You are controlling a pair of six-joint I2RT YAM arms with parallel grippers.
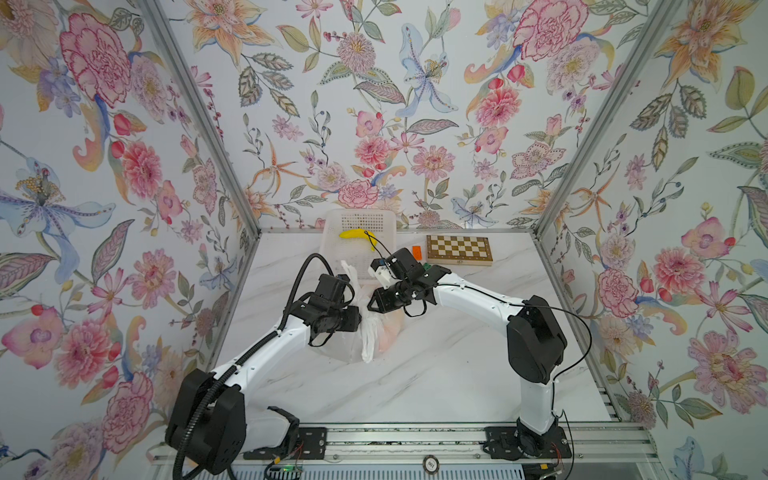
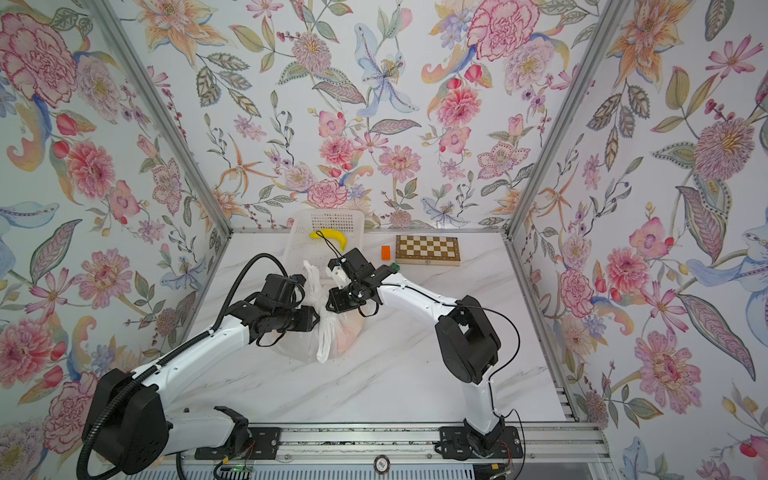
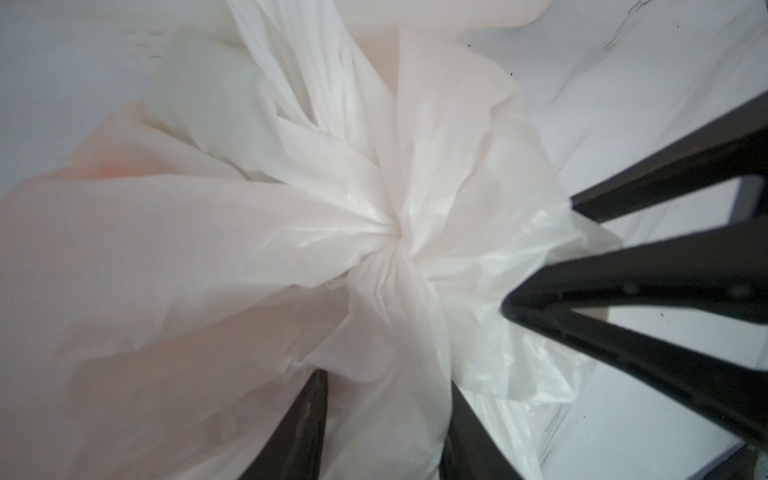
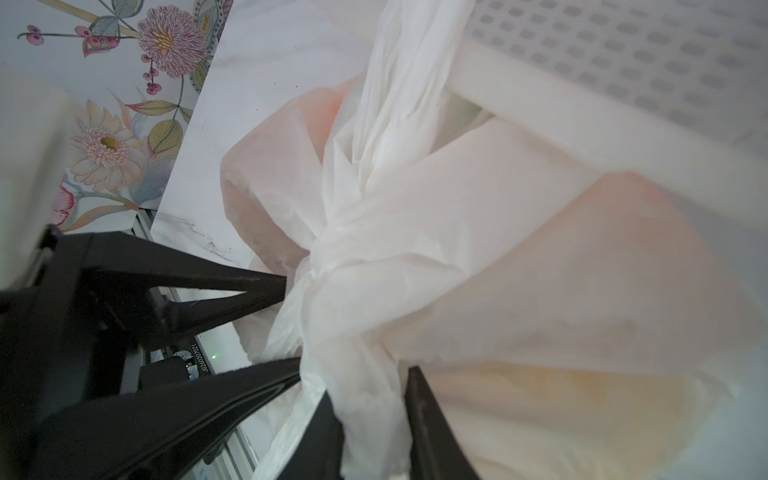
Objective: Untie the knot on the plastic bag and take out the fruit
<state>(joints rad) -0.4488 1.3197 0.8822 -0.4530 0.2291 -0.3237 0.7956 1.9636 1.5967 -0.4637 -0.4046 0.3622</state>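
The plastic bag (image 1: pixel 380 332) lies in the middle of the marble table, between both arms. Its knot (image 3: pixel 395 245) is a bunched white twist, also seen in the right wrist view as the knot (image 4: pixel 332 245). Fruit shows only as orange (image 4: pixel 623 249) and yellowish (image 4: pixel 561 386) tints through the film. My left gripper (image 3: pixel 386 382) is closing on a strip of the bag just below the knot. My right gripper (image 4: pixel 370 386) pinches another white strip from the opposite side. In a top view the left gripper (image 1: pixel 360 320) and right gripper (image 1: pixel 370 305) nearly meet over the bag.
Right behind the bag stands a white perforated basket (image 1: pixel 374 220) holding a banana (image 1: pixel 357 235). A chessboard (image 1: pixel 459 248) lies at the back right, with an orange brick (image 1: pixel 417 251) and a green brick (image 1: pixel 427 266) beside it. Floral walls enclose the table.
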